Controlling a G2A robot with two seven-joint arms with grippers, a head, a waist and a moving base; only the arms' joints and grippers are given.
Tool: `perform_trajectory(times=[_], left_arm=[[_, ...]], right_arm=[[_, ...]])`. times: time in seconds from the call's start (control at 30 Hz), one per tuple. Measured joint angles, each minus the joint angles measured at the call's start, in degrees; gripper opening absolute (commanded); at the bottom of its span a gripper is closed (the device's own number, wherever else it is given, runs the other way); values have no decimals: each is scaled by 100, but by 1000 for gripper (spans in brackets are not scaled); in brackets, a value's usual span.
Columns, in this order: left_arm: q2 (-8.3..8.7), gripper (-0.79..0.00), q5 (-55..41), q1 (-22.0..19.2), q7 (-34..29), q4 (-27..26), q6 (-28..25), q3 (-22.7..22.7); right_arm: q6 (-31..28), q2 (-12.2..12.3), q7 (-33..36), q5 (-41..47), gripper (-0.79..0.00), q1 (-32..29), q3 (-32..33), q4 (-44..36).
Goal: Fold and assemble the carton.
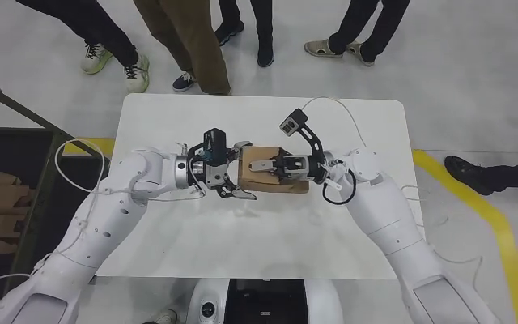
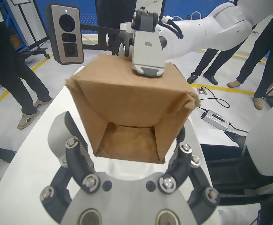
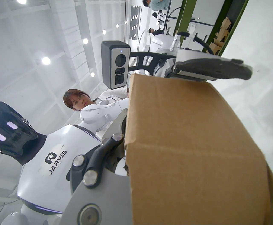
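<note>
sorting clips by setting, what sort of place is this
Likely a robot lab or test area in an industrial hall: yellow lines marked on a bare grey floor, a high white ceiling with lamps, and a green rack holding cardboard boxes.

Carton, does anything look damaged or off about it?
Yes. The carton has frayed, torn cardboard at two corners of its open end, and the rim there looks ragged rather than cleanly cut.
</note>
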Motion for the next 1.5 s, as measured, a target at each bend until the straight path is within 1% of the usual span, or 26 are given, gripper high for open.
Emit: perform_trajectory(times=[0.07, 0.17, 0.3, 0.43, 0.47, 0.5, 0.53, 0.6, 0.67, 0.8, 0.83, 0.9, 0.93, 1.07, 1.1, 1.17, 1.43, 1.5], left_arm=[[-2, -65, 5, -12, 27, 14, 0, 13], [-3, -200, -17, -25, 49, 30, 0, 25], [-2, -225, -76, -43, 41, 49, 0, 39], [-3, -231, -148, -60, 10, 78, 0, 49], [-4, -228, -171, -66, 3, 87, 0, 49], [-5, -237, -190, -71, 1, 95, 0, 48], [-6, -249, -206, -74, -3, 106, 0, 46], [-8, -283, -238, -80, -15, 125, 0, 40], [-11, -286, -263, -79, -23, 145, 0, 29], [-14, -329, -286, -58, -25, 189, 4, -7], [-15, -332, -290, -49, -22, 200, 5, -20], [-16, -336, -294, -34, -14, 211, 9, -46], [-16, -326, -296, -24, -6, 215, 13, -62], [-10, -308, -313, 32, 41, 228, 34, -159], [-8, -292, -318, 44, 48, 236, 41, -183], [-4, -299, -334, 70, 63, 264, 67, -243], [15, -348, -470, 153, 147, 403, 115, -489], [17, -348, -474, 172, 157, 423, 134, -539]], right_arm=[[-10, -7, 6, 0, -785, 30, -21, 20], [-20, -16, 23, 9, -785, 62, -46, 53], [-35, -25, 42, 25, -785, 97, -69, 100], [-50, -32, 49, 28, -785, 132, -85, 149], [-54, -35, 51, 33, -748, 141, -89, 160], [-55, -36, 52, 37, -665, 147, -91, 168], [-57, -38, 53, 40, -560, 154, -93, 176], [-59, -40, 57, 40, -428, 169, -96, 194], [-59, -41, 53, 39, -403, 182, -94, 206], [-72, -34, 57, 34, -342, 196, -61, 213], [-75, -29, 58, 26, -320, 196, -46, 207], [-77, -21, 61, 12, -252, 190, -23, 190], [-77, -16, 61, 3, -231, 187, -9, 183], [-84, 15, 34, -49, -203, 164, 89, 158], [-91, 25, 21, -65, -194, 156, 124, 152], [-110, 58, -17, -130, -185, 129, 227, 128], [-73, 214, -119, -380, -197, -85, 691, -99], [-86, 255, -165, -461, -222, -144, 815, -171]])
